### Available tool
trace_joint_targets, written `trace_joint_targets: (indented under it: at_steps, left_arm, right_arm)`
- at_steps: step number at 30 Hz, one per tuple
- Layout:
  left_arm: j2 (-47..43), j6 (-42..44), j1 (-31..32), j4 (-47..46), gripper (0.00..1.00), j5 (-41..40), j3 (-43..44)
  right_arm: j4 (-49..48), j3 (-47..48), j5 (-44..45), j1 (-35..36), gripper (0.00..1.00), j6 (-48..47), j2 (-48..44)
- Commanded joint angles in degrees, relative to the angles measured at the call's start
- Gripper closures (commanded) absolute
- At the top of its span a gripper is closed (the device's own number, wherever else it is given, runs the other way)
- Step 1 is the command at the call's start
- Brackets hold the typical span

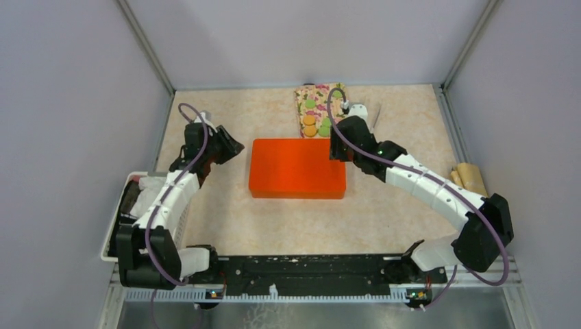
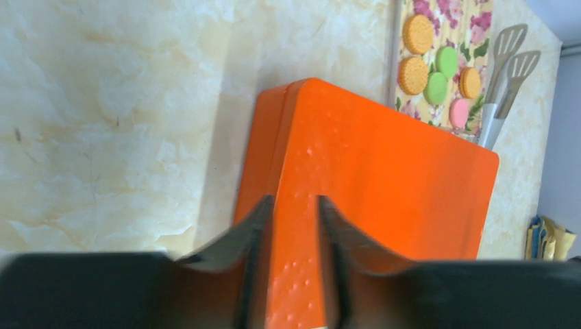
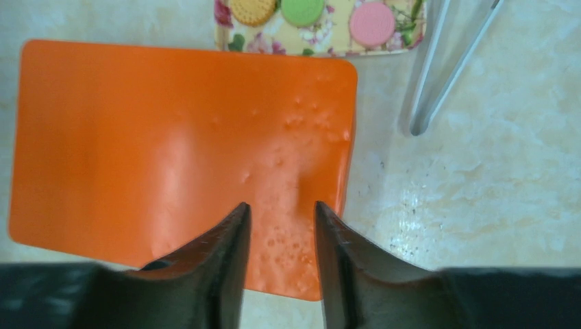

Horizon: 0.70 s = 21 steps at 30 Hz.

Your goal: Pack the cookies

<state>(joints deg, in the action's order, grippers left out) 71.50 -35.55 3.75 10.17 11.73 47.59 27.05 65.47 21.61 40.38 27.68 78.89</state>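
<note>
While flanking the box (image 1: 297, 168), left gripper (image 2: 293, 203) and right gripper (image 3: 281, 210) half-gape — empty.

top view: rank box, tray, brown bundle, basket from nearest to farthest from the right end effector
1. box, under the right end effector
2. tray, just behind, far edge
3. brown bundle, right edge
4. basket, far left

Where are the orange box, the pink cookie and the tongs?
orange box (image 1: 297, 168): top view, middle of its top face.
pink cookie (image 3: 372, 22): right wrist view, its centre.
tongs (image 2: 508, 42): left wrist view, one slotted head.
</note>
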Motion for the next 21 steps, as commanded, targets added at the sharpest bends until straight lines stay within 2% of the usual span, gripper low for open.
trace_joint_targets:
  at_steps: [1,3,4,6,7,14,17,21]
  left_arm:
    - [-5.58,6.19,0.12,2.31,0.39,-1.25,5.51]
    - [-6.60,8.95,0.12,5.13,0.04,-2.49,9.22]
    - [-6.90,10.13,0.12,6.34,0.02,-2.90,10.81]
    - [-7.61,12.07,0.12,8.16,0.02,-3.91,13.23]
    - [-8.04,12.37,0.12,8.87,0.02,-4.40,14.23]
    - [-10.54,12.88,0.12,12.65,0.01,-11.10,16.79]
    - [-12.01,14.33,0.12,11.24,0.02,-10.46,16.14]
    - [-13.09,14.87,0.12,8.29,0.02,-6.92,14.32]
  right_arm:
    - [-1.25,4.48,4.93,0.07,0.33,-3.96,-2.50]
    - [-1.61,4.97,6.94,0.09,0.20,-4.88,-3.01]
    - [-1.71,5.23,7.85,0.08,0.13,-5.16,-3.31]
    - [-1.90,5.67,9.85,0.10,0.03,-5.92,-3.83]
    - [-1.70,6.00,11.70,0.10,0.02,-6.03,-3.88]
    - [2.02,6.65,20.35,0.11,0.01,-10.26,-3.02]
    - [0.82,4.63,20.72,0.13,0.01,-12.97,-3.31]
    - [-0.21,2.70,22.11,0.13,0.01,-10.54,-3.73]
